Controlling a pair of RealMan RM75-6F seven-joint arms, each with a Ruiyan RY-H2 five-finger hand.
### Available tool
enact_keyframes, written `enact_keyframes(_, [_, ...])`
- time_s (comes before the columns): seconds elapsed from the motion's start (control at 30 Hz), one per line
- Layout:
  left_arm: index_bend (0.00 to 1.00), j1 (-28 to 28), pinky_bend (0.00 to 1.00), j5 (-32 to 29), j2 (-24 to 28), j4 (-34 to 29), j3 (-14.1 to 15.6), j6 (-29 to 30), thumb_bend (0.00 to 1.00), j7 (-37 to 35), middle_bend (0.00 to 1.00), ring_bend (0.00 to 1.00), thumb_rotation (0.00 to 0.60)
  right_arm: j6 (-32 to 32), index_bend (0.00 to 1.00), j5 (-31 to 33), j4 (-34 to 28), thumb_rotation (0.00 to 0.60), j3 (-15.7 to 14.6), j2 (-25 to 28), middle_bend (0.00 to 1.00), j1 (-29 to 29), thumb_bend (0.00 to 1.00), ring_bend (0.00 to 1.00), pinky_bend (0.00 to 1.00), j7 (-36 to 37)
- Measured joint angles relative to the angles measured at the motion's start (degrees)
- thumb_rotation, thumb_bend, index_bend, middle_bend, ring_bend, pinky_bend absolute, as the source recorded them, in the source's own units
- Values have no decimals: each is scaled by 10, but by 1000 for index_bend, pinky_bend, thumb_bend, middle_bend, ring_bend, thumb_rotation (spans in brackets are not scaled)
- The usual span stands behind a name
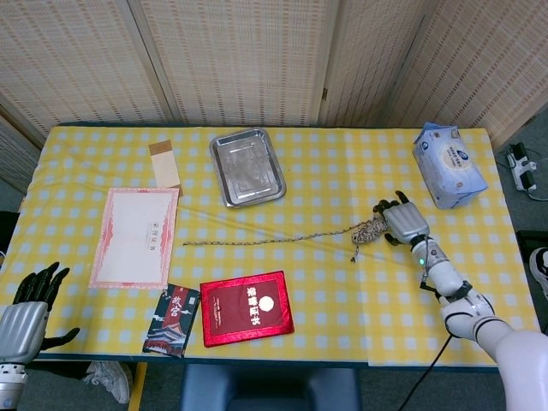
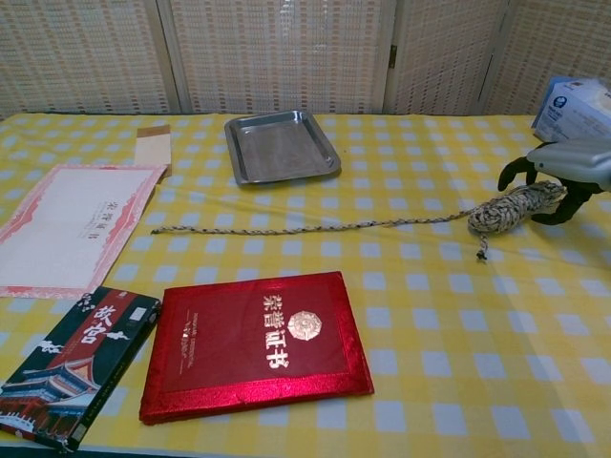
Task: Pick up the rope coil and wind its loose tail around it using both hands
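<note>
A yellow-and-white checked tablecloth (image 1: 325,317) covers the table, and woven reed screens (image 1: 231,60) stand behind it. At the far left the left hand (image 1: 21,321) hangs off the near edge, fingers apart and holding nothing. Moving rightward lie a pink-bordered certificate (image 1: 135,236), a small tan card (image 1: 164,163) beyond it, a dark printed booklet (image 1: 172,319) at the near edge, a red certificate folder (image 1: 247,307), and a metal tray (image 1: 247,166) farther back. The loose tail (image 1: 265,241) runs as a nearly straight line along the table's length, its free end toward the certificate and its other end joining the rope coil (image 1: 370,231) on the right. The coil lies on the cloth, its long axis slanting up and to the right in the chest view. The right hand (image 1: 404,223) is over the coil's right end, fingers curved down on either side of it; whether they actually grip it cannot be told. A blue tissue pack (image 1: 448,164) sits beyond.
</note>
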Motion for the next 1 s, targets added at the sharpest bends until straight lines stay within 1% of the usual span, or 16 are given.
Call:
enact_keyframes(0.13, [0,-1,0,1,-1,-1,0,-1,152,1,0,0,600,4,323,-7,17,600,-6,-9,250,-1,388,290,51,14])
enact_keyframes(0.2, [0,-1,0,1,-1,-1,0,-2,152,2,0,0,600,6,337,-10,24,600,-9,-13,259,-2,388,305,77,21])
enact_keyframes(0.33, [0,-1,0,-1,-1,-1,1,-3,152,2,0,0,600,14,369,-15,27,600,-14,-15,290,-7,387,338,126,28])
enact_keyframes(0.5, [0,-3,0,-1,-1,-2,0,-5,152,4,0,0,600,18,386,-20,28,600,-20,-15,301,-11,387,352,165,33])
enact_keyframes(1.0, [0,-4,0,-4,2,-4,2,-10,152,5,0,0,600,40,388,-30,27,600,-20,-18,296,-7,388,360,166,32])
